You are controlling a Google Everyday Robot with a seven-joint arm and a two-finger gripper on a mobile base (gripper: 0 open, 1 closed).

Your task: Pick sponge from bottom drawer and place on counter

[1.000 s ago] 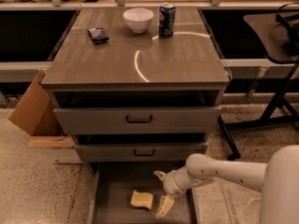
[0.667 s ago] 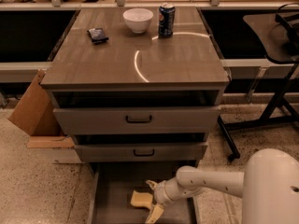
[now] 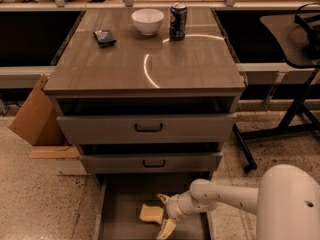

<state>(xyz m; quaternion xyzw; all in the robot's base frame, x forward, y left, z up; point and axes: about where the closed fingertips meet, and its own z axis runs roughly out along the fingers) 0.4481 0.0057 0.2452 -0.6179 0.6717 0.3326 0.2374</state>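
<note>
The pale yellow sponge (image 3: 149,213) lies on the floor of the pulled-out bottom drawer (image 3: 125,196), near its front. My gripper (image 3: 163,215) is low inside the drawer, right next to the sponge's right end. Its two tan fingers (image 3: 166,229) are spread open, one beyond and one in front of the sponge's right edge. The white arm reaches in from the lower right. The counter (image 3: 190,64) is the glossy wood-grain top above the drawers.
On the counter stand a white bowl (image 3: 147,20), a blue soda can (image 3: 177,20) and a small dark packet (image 3: 105,37). The two upper drawers (image 3: 145,129) jut out a little. A cardboard box (image 3: 31,119) leans at the left. A black stand's legs (image 3: 280,131) are at the right.
My gripper has moved down in the bottom drawer to the sponge's right end, and its open fingers now flank that end. The sponge has not moved.
</note>
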